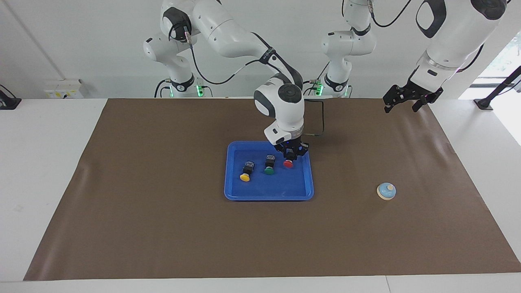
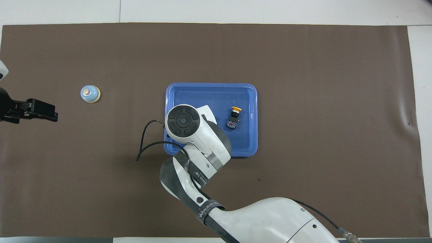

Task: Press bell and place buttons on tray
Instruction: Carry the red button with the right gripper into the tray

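Facing view shows the right gripper (image 1: 290, 156) low over the tray (image 1: 234, 191), closed on the black body of the red button (image 1: 288, 163), whose cap points away from the robots and sits at or just above the tray floor; contact with the floor cannot be confirmed. The green button (image 1: 269, 165) lies just beside it, toward the right arm's end of the desk, and the yellow button (image 1: 246, 172) lies next in the row, both resting inside the tray rim. The step in hand appears to be setting down the third button. To do it well, lower the gripper until the body rests on the tray floor before opening, so that the part does not drop and roll on its round cap. Open the fingers only as far as needed, since the green button is close and a wide opening may nudge it. Retract straight up until clear of the raised rim, then move off sideways. In the overhead view the right arm covers the red and green buttons, so judge the release from the facing view. The left gripper (image 1: 407, 99) waits with its fingers spread wide and empty, raised over the brown mat (image 1: 163, 228) at the left arm's end of the desk. The bell (image 1: 386, 191) stands on the mat, well apart from the tray, toward the left arm's end.
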`<action>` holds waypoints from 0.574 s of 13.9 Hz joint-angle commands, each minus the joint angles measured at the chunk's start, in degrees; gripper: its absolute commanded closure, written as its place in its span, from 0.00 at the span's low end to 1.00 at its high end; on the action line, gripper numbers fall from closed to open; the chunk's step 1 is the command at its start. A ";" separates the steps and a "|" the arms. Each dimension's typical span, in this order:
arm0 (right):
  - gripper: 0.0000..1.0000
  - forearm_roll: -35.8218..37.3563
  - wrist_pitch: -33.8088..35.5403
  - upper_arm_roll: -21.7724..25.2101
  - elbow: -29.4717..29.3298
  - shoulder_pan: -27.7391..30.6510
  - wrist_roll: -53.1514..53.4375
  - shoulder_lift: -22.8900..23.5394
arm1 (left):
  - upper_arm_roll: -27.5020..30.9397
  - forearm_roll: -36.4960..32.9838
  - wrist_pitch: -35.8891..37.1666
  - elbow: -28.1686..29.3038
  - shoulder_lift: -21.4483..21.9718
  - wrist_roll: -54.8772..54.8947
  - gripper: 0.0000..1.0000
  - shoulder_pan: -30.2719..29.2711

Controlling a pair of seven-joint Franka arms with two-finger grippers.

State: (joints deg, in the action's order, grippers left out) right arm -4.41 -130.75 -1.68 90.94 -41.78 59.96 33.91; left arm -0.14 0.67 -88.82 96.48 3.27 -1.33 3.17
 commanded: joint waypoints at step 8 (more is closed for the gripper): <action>0.00 0.45 11.73 1.24 -5.50 2.13 1.04 -2.88 | -0.04 0.48 0.05 1.08 1.39 -0.07 0.00 -0.44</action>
State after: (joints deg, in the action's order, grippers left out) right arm -4.41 -123.94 -0.80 87.85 -41.56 60.33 32.97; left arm -0.14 0.67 -88.82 96.48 3.27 -1.33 3.17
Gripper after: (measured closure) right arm 0.000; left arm 0.000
